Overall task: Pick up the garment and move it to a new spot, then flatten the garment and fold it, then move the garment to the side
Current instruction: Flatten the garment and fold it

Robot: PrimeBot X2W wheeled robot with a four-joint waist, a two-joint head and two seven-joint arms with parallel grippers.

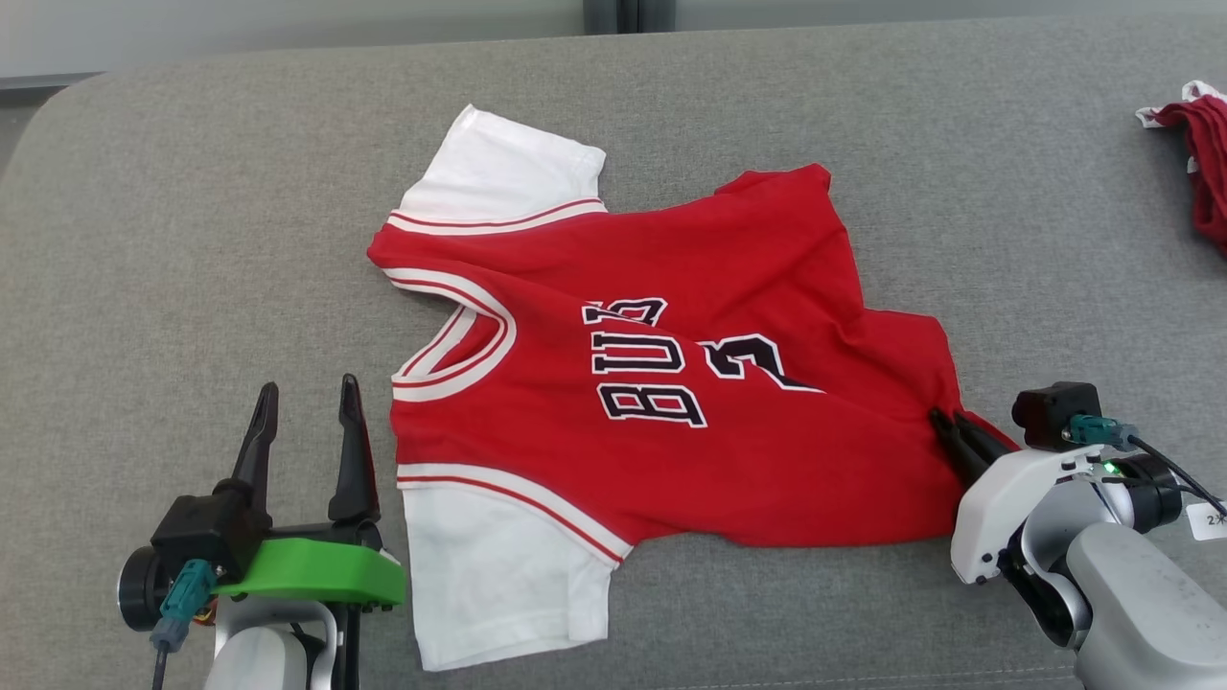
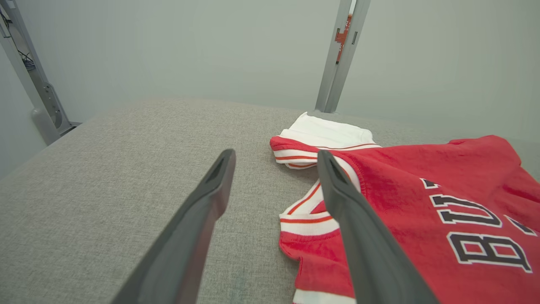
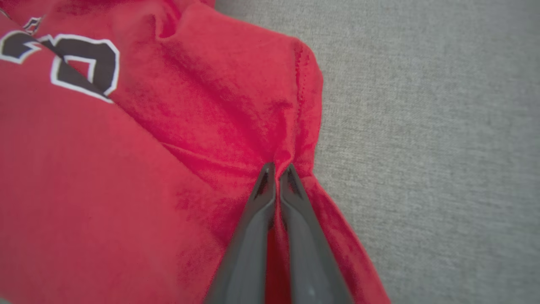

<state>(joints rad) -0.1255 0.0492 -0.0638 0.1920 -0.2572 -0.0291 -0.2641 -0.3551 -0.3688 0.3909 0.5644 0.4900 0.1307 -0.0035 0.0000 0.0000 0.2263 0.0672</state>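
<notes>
Right gripper (image 1: 947,422) is clenching a pucker of cloth at the hem edge of the red jersey (image 1: 767,479), apparently gathering enough fabric to lift the garment to a new spot. Left gripper (image 1: 307,388) is standing released, fingers spread wide and holding nothing, just beside the collar. The jersey is lying rumpled between the two grippers on the grey cushion (image 1: 192,240).

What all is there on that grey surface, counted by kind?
Cloth pieces: 2 (red jersey; red cloth bundle at the far right edge)
Pairs of robot fingers: 2 (left fingers spread open; right fingers pinched on the jersey's hem)
Total: 4
</notes>
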